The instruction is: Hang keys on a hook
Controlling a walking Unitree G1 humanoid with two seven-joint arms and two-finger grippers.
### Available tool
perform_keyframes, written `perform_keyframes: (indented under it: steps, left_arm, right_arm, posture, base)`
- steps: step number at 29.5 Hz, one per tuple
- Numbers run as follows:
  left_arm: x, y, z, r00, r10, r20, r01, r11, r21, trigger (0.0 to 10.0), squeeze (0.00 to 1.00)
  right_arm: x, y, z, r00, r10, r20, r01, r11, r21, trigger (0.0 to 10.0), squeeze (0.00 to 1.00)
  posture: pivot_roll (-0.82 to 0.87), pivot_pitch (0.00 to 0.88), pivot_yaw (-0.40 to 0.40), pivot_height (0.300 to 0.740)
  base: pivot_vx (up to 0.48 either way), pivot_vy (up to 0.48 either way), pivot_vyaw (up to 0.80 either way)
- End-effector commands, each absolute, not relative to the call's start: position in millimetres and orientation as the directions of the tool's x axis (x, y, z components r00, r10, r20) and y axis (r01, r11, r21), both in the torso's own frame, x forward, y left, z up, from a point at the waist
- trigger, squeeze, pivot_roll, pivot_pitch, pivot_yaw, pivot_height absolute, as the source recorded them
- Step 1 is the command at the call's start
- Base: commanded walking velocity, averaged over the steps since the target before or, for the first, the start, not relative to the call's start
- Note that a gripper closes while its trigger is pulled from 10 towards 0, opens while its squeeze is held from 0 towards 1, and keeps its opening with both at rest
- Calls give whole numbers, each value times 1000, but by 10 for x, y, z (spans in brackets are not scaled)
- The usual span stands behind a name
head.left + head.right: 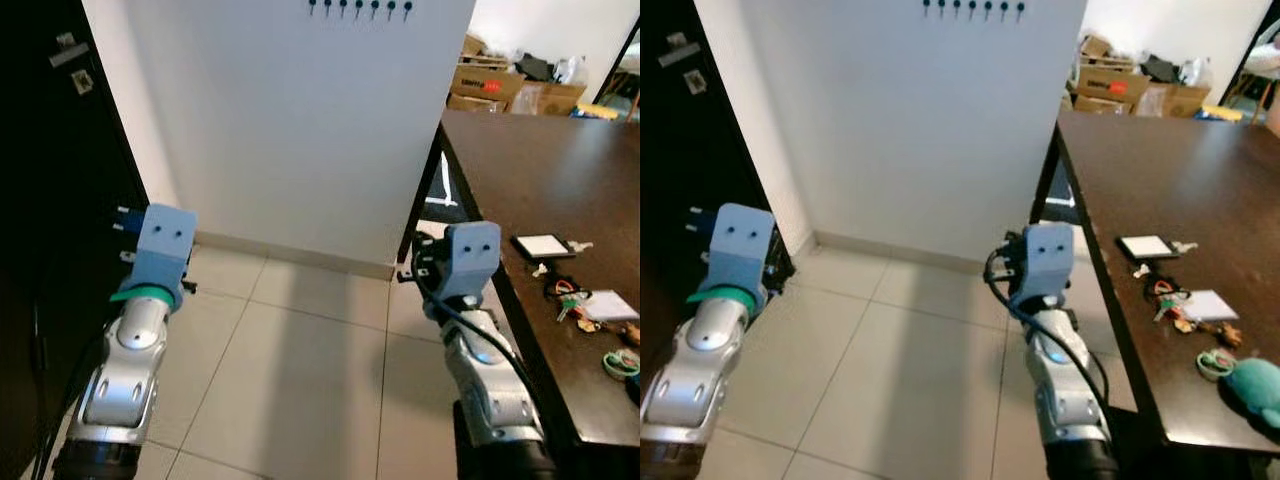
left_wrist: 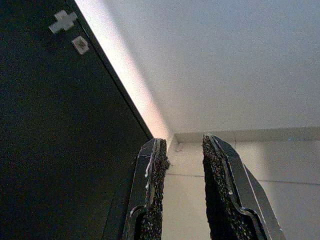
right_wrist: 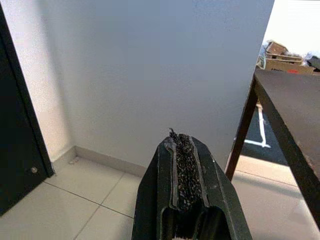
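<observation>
Your keys (image 1: 566, 291) lay near the table's (image 1: 520, 170) left edge, among small clutter, and both grippers hung empty over the floor: the left gripper (image 2: 182, 165) spread, the right gripper (image 3: 182, 145) pressed together. The risk was snagging neighbouring items while pinching. The hooks (image 1: 358, 8) sat cut off at the frame's top, and their shape was unclear.

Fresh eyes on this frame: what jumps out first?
The dark table on the robot's right, with a bunch of keys and small clutter near its edge. High on the white wall ahead, a row of hooks. Both arms are raised over the tiled floor, left claw open, right claw shut and empty.
</observation>
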State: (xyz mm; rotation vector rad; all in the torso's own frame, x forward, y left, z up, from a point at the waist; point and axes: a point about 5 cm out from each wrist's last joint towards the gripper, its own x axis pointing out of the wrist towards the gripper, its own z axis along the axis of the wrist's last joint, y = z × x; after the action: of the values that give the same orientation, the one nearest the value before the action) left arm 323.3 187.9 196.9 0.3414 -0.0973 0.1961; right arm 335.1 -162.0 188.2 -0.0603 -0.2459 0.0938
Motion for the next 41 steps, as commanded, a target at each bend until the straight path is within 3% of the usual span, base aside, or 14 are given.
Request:
perform_keyframes:
  steps: [1, 18, 22, 34, 41]
  left_arm:
    - [3201, 1868, 1967, 979, 158, 127, -192, 924, 332, 10000, 0]
    - [3219, 2027, 1993, 977, 188, 100, -209, 941, 268, 10000, 0]
    - [3226, 2032, 1974, 977, 196, 83, -211, 949, 236, 10000, 0]
    - [3236, 1905, 2129, 970, 140, 199, -188, 951, 247, 10000, 0]
    - [3243, 1897, 2174, 965, 139, 224, -193, 951, 240, 10000, 0]
  right_arm:
    - [3328, -1621, 1844, 970, 105, 220, -92, 994, -66, 10000, 0]
    - [3399, -1549, 1863, 969, 103, 223, -95, 994, -45, 10000, 0]
    - [3372, -1489, 1832, 968, 125, 218, -117, 992, -48, 10000, 0]
    - [3346, -1480, 1811, 967, 142, 212, -140, 990, -27, 10000, 0]
    - [3365, -1495, 1806, 971, 133, 199, -139, 990, 15, 10000, 0]
  posture:
    - [-29, 43, 37, 740]
    - [34, 35, 33, 740]
    - [15, 1, 47, 740]
    - [11, 0, 40, 740]
    - [0, 0, 42, 740]
  base:
    - [0, 0, 0]
    - [0, 0, 0]
    - [0, 0, 0]
    - [0, 0, 0]
    - [0, 0, -788]
